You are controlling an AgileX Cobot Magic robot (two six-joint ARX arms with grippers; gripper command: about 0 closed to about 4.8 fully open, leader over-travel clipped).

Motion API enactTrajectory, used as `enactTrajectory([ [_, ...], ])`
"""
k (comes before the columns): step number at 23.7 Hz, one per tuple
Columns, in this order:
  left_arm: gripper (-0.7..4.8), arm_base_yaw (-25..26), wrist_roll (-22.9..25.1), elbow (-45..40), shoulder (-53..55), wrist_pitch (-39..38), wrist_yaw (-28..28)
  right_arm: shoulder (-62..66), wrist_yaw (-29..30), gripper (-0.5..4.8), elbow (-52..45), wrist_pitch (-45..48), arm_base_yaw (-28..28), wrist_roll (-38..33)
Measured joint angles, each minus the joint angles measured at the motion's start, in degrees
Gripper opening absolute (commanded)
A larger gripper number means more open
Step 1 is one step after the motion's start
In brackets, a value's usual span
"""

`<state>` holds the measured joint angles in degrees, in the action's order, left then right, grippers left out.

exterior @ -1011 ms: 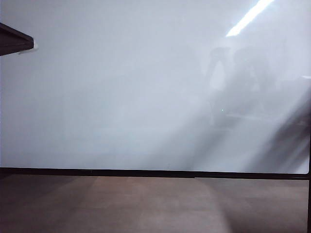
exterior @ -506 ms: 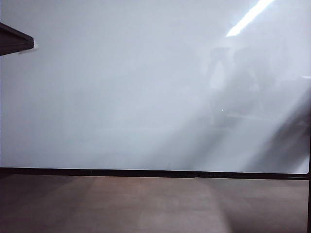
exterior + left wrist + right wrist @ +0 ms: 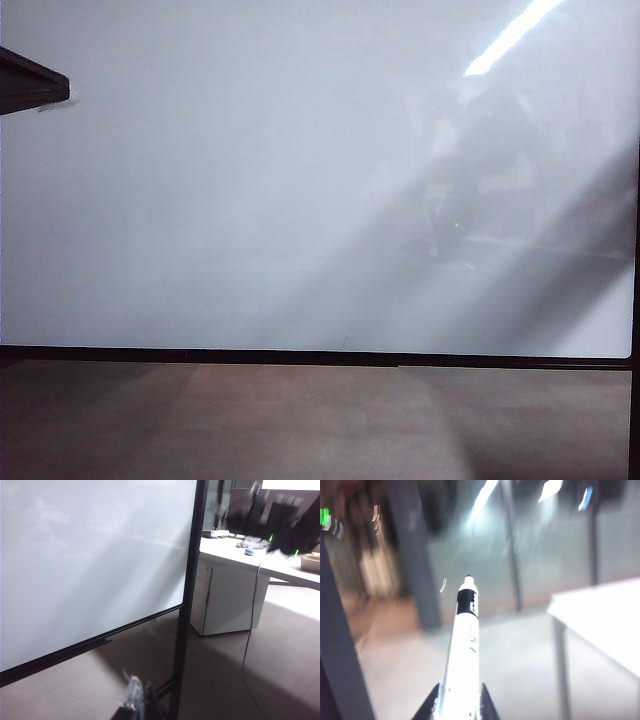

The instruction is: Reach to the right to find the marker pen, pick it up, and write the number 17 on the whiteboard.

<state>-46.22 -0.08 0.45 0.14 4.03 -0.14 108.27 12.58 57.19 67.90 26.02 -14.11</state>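
We are clamping the marker pen [image 3: 462, 655] between the right gripper [image 3: 456, 704] jaws, tip pointing away from the wrist. The whiteboard [image 3: 250, 180] is standing upright, unmarked. We cannot tell the left gripper [image 3: 136, 702] opening; only its tip shows.

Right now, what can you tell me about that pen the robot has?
The pen is a marker with a white barrel, a black band near the far end and a small dark tip. Some dark print runs along the barrel, too blurred to read. It looks like smooth plastic. It is seen only in the right wrist view, where the right gripper is shut on its lower part, a dark finger on each side, and the pen points straight out from the gripper into the room. Nothing else touches it.
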Motion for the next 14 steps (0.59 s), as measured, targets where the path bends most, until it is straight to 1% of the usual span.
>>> enactTrajectory([
  [1,-0.05,0.0,0.0,0.0,0.02,0.0,0.0,-5.86,-2.36,-0.04,-0.07,-4.55,0.07,-0.02],
  [2,-0.05,0.0,0.0,0.0,0.02,0.0,0.0,-10.62,-3.26,-0.04,-0.07,-8.5,0.07,-0.04],
  [4,-0.05,0.0,0.0,0.0,0.02,-0.11,0.0,-19.93,-3.83,-0.04,0.0,-13.46,-0.07,-0.04],
  [7,-0.05,0.0,0.0,0.0,0.02,-2.73,0.0,-32.04,-8.9,-0.04,0.0,-22.18,-1.25,-0.04],
  [9,-0.05,0.0,0.0,0.0,0.02,-2.99,0.0,-38.84,-9.31,-0.04,0.11,-26.77,-2.12,-0.15],
  [10,-0.05,0.09,0.0,0.02,0.02,-3.06,-0.33,-43.93,-9.66,-0.04,0.07,-32.39,-4.79,-0.55],
  [11,-0.05,0.11,0.02,0.22,0.07,-3.23,-1.2,-46.62,-9.66,-0.04,0.09,-35.47,-7.65,-0.63],
  [13,-0.05,0.13,0.02,2.08,0.13,-4.31,-3.67,-50.49,-9.2,-0.04,0.11,-39.63,-16.37,-0.42],
  [14,-0.05,0.13,0.0,4.31,0.13,-4.83,-5.25,-51.54,-10.08,-0.04,0.09,-41.29,-21.73,0.17],
])
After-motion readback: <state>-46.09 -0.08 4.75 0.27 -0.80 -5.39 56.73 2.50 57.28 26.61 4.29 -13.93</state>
